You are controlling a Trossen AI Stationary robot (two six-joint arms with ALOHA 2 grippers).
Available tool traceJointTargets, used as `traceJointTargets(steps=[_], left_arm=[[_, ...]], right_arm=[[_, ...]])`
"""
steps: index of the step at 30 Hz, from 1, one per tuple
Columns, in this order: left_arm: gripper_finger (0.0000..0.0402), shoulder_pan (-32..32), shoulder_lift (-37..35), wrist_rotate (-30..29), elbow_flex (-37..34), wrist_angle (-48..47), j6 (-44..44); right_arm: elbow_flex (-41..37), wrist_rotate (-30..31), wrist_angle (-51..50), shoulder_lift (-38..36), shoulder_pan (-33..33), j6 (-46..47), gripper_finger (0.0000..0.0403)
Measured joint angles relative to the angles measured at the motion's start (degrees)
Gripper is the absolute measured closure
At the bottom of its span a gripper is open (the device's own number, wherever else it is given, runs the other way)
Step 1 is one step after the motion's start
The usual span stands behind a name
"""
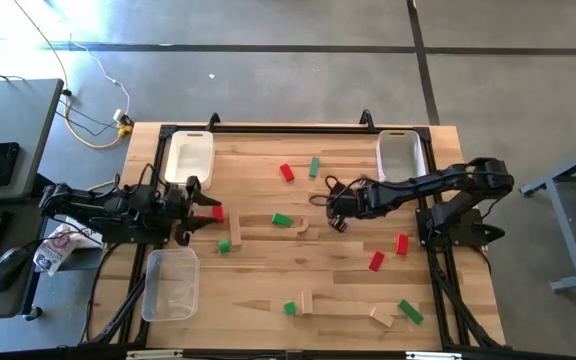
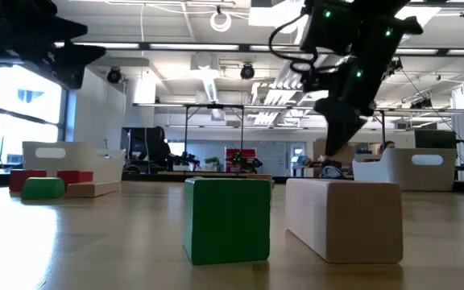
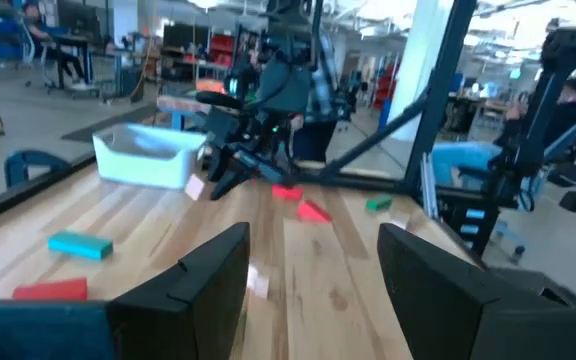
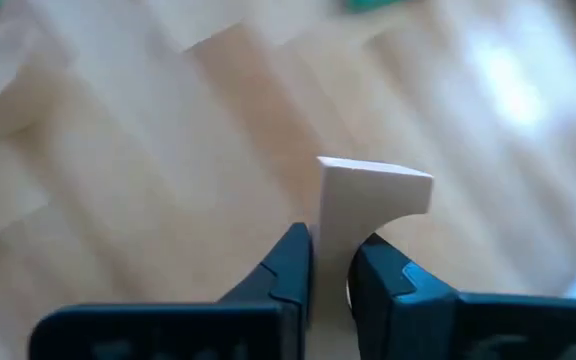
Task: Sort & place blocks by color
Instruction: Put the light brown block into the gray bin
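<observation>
Blocks need sorting by colour, so we pinch a plain light wood block with a curved notch (image 4: 368,195) in our right gripper (image 4: 330,262) near the table's middle, lifted to carry, while our left gripper (image 3: 313,265) waits spread at nine o'clock.

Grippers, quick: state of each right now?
Left gripper: open, holding nothing, near the table's left edge.
Right gripper: shut on a plain wood block, raised over the table's middle.

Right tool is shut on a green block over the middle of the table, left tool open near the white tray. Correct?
Not green. The right wrist view shows the right tool shut on a plain wood block. The rest holds: left tool open by the white tray.
</observation>
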Motion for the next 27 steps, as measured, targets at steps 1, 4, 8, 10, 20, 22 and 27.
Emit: traceJointTargets(steps=[1, 4, 8, 10, 20, 22, 27], left_arm=[[0.0193, 0.0, 0.1, -0.3, 0.4, 0.0, 0.4], [0.0193, 0.0, 0.3, -2.9, 1.7, -0.2, 3.0], [0.0193, 0.0, 1.9, -7.7, 4.1, -1.8, 5.9], [0.0193, 0.0, 3.3, -9.5, 5.8, -3.8, 6.4], [0.0193, 0.0, 17.7, -12.4, 15.2, -17.8, 3.1], [0.0193, 0.0, 21.1, -12.2, 17.1, -19.0, 2.3], [0.0193, 0.0, 29.8, -13.1, 22.7, -25.1, -1.5]], right_arm=[[0.0, 1.7, -1.0, -1.2, -0.3, -0.2, 0.0372], [0.0, 5.9, -3.9, -4.9, -1.7, -1.3, 0.0373], [0.0, 11.8, -6.8, -9.5, -4.4, -1.2, 0.0377], [0.0, 15.3, -7.8, -11.4, -6.0, -1.2, 0.0374], [0.0, 20.3, -12.5, -15.4, -18.2, -7.7, 0.0376], [0.0, 18.7, -13.7, -15.4, -21.1, -7.4, 0.0374], [0.0, 11.7, -16.2, -15.4, -27.6, -7.8, 0.0374]])
